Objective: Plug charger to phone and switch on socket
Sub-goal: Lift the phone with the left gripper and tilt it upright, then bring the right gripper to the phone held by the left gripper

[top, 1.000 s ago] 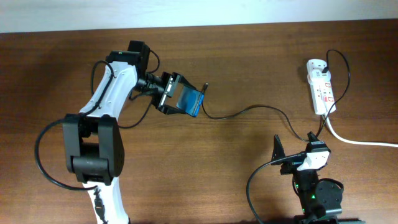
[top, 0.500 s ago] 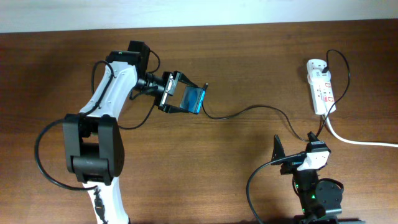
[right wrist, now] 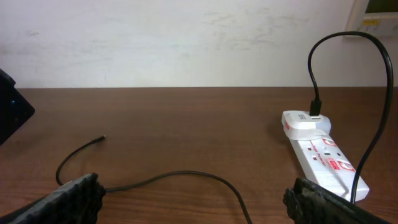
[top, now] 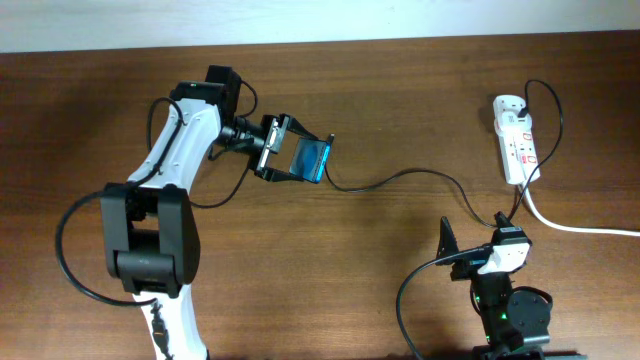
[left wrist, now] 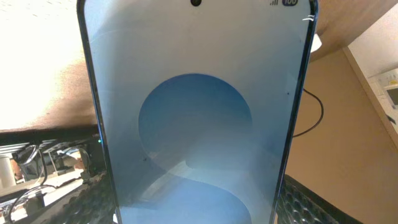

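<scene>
Overhead, the left gripper (top: 300,158) is clamped on the phone (left wrist: 199,124), its blue screen lit and facing the wrist camera, left of the table's (top: 400,80) middle. The charger (top: 400,173) trails across the wood from the white socket (top: 517,145) at the far right. Its plug tip (right wrist: 101,138) lies free, near the phone but not in it. The right gripper (right wrist: 194,202) hovers at the near edge, jaws wide apart and holding nothing.
</scene>
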